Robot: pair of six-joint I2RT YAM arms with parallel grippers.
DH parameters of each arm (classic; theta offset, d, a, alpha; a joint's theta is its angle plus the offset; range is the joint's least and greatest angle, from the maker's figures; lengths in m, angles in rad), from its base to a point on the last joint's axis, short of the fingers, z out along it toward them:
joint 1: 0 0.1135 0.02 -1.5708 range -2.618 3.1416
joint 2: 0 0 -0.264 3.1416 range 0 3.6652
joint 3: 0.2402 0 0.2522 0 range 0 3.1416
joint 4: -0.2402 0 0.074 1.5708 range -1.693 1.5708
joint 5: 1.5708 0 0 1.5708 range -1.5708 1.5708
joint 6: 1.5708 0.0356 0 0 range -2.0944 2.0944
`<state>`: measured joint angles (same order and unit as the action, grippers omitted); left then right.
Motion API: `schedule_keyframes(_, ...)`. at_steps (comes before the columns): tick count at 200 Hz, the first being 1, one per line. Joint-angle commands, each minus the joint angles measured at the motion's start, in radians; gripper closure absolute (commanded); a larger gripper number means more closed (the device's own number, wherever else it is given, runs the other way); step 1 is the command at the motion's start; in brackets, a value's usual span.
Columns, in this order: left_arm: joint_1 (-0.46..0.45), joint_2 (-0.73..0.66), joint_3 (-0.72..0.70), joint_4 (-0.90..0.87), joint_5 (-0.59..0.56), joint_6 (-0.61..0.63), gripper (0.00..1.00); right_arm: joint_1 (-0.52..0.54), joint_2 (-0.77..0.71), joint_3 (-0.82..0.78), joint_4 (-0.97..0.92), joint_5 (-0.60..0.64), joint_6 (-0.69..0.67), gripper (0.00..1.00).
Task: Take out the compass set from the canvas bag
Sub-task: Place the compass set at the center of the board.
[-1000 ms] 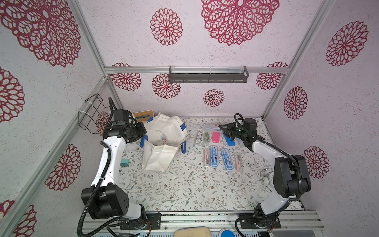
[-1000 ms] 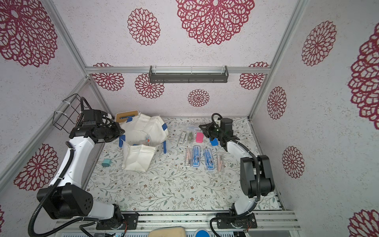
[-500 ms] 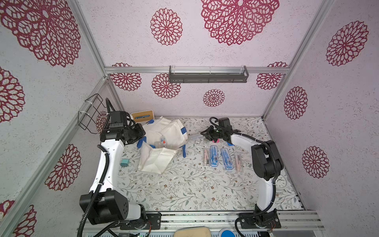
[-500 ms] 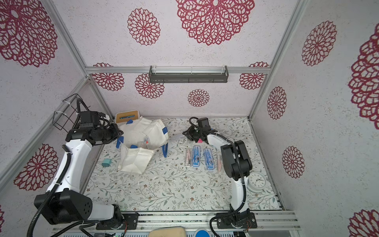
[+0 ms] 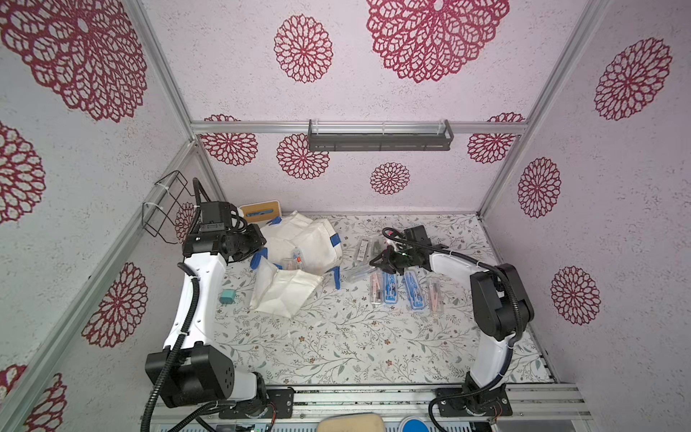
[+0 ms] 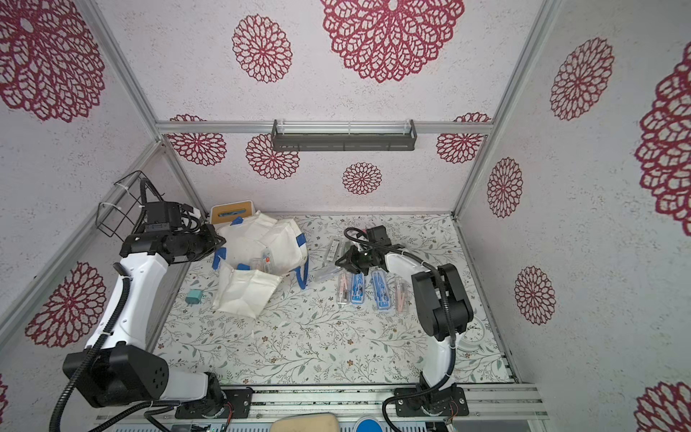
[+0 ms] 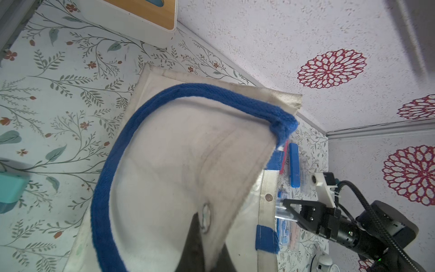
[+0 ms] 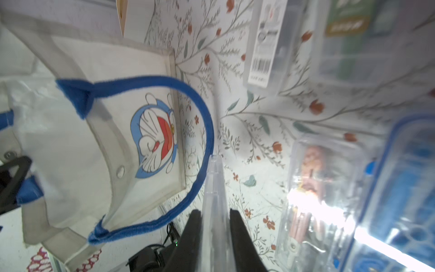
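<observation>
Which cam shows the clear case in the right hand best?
Right wrist: the clear case fills the foreground, edge-on, clamped by the right hand. Both top views show it small, jutting toward the canvas bag. Left wrist shows one end, distant.

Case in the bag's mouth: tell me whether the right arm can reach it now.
Probably not yet. The right gripper is shut on a clear case, so its jaws are full. The way looks free: the bag lies open, the bagged case showing.

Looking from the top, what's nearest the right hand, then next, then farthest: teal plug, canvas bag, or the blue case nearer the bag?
1. Blue case, right beside the right hand.
2. Canvas bag, mid-table, leftward.
3. Teal plug, by the left arm.
</observation>
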<state>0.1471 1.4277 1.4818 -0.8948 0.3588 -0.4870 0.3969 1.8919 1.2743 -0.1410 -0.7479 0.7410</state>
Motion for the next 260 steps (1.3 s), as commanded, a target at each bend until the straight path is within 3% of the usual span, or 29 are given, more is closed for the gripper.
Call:
schedule_keyframes(1,0.006,0.002,0.047,0.068,0.038,-0.005,1.0,0.045,-0.009,0.014,-0.014,-0.085,-0.057,0.87)
schedule_keyframes(31,0.005,0.004,0.054,0.063,0.042,-0.006,1.0,0.084,0.079,0.139,-0.195,-0.11,-0.177,0.87)
schedule_keyframes(48,0.003,0.0,0.052,0.061,0.045,-0.007,1.0,0.087,0.157,0.244,-0.401,-0.102,-0.307,0.87)
schedule_keyframes(72,0.0,-0.007,0.046,0.059,0.045,-0.006,1.0,0.086,0.257,0.372,-0.645,-0.004,-0.482,0.87)
schedule_keyframes(90,-0.001,-0.01,0.043,0.057,0.048,-0.005,1.0,0.085,0.31,0.441,-0.718,0.076,-0.526,0.86)
schedule_keyframes(122,-0.01,-0.012,0.043,0.058,0.057,-0.009,1.0,0.079,0.36,0.53,-0.653,0.108,-0.438,0.74)
schedule_keyframes(156,-0.036,-0.011,0.042,0.058,0.061,-0.004,1.0,0.064,0.397,0.615,-0.565,0.159,-0.31,0.5)
schedule_keyframes(175,-0.051,-0.012,0.039,0.057,0.074,0.001,1.0,0.05,0.397,0.652,-0.533,0.198,-0.259,0.44)
schedule_keyframes(209,-0.081,-0.012,0.034,0.073,0.103,0.006,1.0,0.02,0.334,0.688,-0.527,0.308,-0.192,0.44)
schedule_keyframes(231,-0.102,-0.006,0.042,0.094,0.117,0.005,1.0,0.001,0.243,0.652,-0.514,0.388,-0.131,0.6)
schedule_keyframes(260,-0.128,0.012,0.067,0.125,0.125,-0.005,1.0,0.022,0.064,0.508,-0.336,0.402,-0.02,0.68)
